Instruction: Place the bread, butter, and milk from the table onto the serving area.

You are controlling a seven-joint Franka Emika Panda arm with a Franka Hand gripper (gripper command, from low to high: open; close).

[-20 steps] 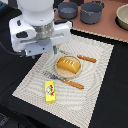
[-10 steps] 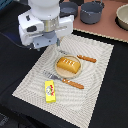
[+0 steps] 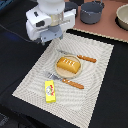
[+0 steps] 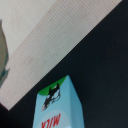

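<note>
The bread [image 3: 67, 64] lies on the round tan plate [image 3: 59, 73] on the striped cream serving area [image 3: 95, 90]. The butter [image 3: 50, 91] lies on the mat near its front edge. The milk [image 4: 56, 106], a light-blue carton, shows only in the wrist view, on the black table [image 4: 105, 60] just off the mat's edge [image 4: 50, 45]. In the exterior view the arm hides it. My gripper [image 3: 52, 35] hangs over the mat's far left corner. Its fingers show only in the exterior view.
A pinkish-brown board [image 3: 107, 27] at the back bears two grey pots [image 3: 91, 11] and a bowl [image 3: 122, 16]. Orange-handled cutlery lies on both sides of the plate, one piece behind it [image 3: 86, 58] and one in front [image 3: 73, 83].
The arm has moved from over the mat's left part toward the back and the exterior view's right. Bread and butter have not moved.
</note>
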